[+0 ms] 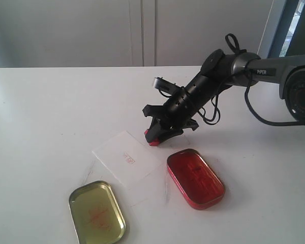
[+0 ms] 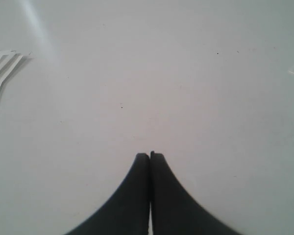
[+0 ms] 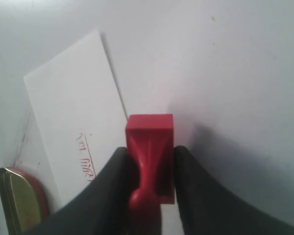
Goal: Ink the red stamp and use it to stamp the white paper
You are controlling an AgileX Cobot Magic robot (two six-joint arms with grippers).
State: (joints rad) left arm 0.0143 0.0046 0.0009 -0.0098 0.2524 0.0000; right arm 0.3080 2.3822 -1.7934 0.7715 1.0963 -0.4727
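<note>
My right gripper (image 1: 156, 133) (image 3: 149, 152) is shut on the red stamp (image 1: 152, 139) (image 3: 150, 142), a finger on each side of its handle and the flat base pointing down. The stamp is low down, just beside the right far edge of the white paper (image 1: 127, 157) (image 3: 71, 117). I cannot tell if the stamp touches the table. The paper lies flat and bears a small red stamp mark (image 1: 128, 158) (image 3: 86, 157). My left gripper (image 2: 150, 155) is shut on nothing above bare white table; the exterior view does not show it.
A red oval ink tin (image 1: 195, 178) lies open right of the paper. A gold oval lid (image 1: 96, 211) lies at the front left. A tin's rim (image 3: 19, 200) shows in the right wrist view. White strips (image 2: 2, 68) lie at the left wrist view's edge.
</note>
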